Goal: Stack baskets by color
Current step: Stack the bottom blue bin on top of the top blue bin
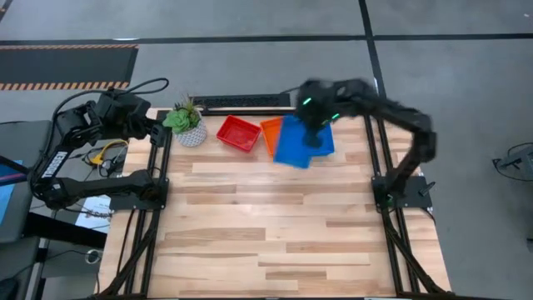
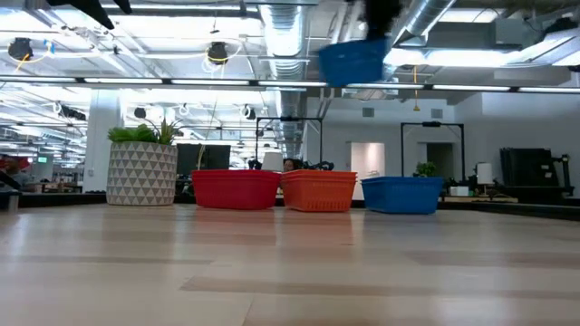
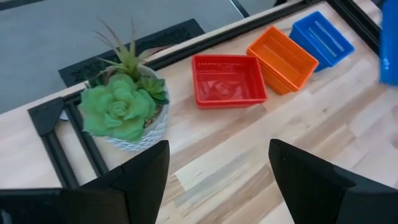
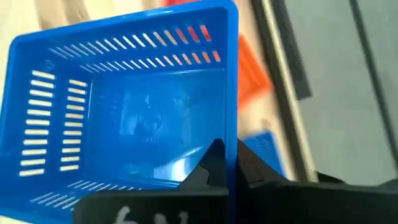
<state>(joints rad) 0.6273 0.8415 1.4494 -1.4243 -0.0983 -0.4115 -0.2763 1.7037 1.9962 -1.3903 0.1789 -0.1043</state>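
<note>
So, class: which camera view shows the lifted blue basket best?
The right wrist view: the lifted blue basket fills it, slotted walls and inside clear, the right gripper shut on its wall. The high view shows it partly under the arm, the low view small and raised, the left wrist view only an edge.

From above, the lifted blue basket (image 1: 296,143) covers most of the orange stack (image 1: 270,133) and the blue basket (image 1: 326,138) resting on the surface, so their counts cannot be told. The right gripper (image 1: 314,127) is blurred there, and in the low view the picture's top edge cuts it off. In the left wrist view the lifted basket shows only as a blurred strip at the edge. The red stack's (image 2: 236,189) count is unclear.
</note>
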